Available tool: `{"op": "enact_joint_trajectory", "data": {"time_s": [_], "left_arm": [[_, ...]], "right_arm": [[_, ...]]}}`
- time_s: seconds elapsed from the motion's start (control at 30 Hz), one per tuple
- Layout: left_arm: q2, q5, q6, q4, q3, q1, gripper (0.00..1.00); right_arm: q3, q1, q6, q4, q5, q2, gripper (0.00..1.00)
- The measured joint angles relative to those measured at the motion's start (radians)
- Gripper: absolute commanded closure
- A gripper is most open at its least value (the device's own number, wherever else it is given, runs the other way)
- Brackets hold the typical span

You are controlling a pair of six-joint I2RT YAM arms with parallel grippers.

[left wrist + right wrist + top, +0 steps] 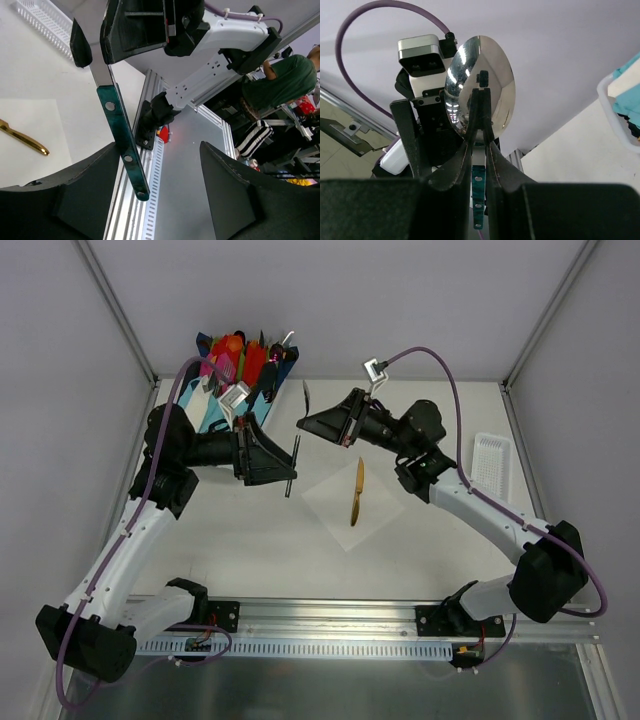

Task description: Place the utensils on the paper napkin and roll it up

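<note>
The paper napkin lies flat at the table's middle with the golden-yellow utensil lying on it. They also show in the left wrist view, the napkin and the golden utensil. My right gripper is shut on the neck of the dark-handled spoon and holds it in the air, head up, left of the napkin. Its silvery head rises above my right gripper. My left gripper is open, and the spoon's teal handle hangs close to its left finger.
A pile of pink, red and orange cutlery with light-blue wraps lies at the back left. A small white slotted tray stands at the right and also shows in the left wrist view. An aluminium rail runs along the near edge.
</note>
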Motion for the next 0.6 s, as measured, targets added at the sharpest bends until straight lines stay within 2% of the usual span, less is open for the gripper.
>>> {"op": "enact_joint_trajectory", "data": {"time_s": [0.33,0.6], "left_arm": [[-0.008,-0.02,-0.12,0.146,-0.034,0.0,0.54],[-0.007,-0.02,-0.207,0.235,-0.059,0.0,0.53]], "right_arm": [[0.0,0.018,0.07,0.128,-0.006,0.0,1.0],[0.0,0.021,0.111,0.192,-0.018,0.0,1.0]]}}
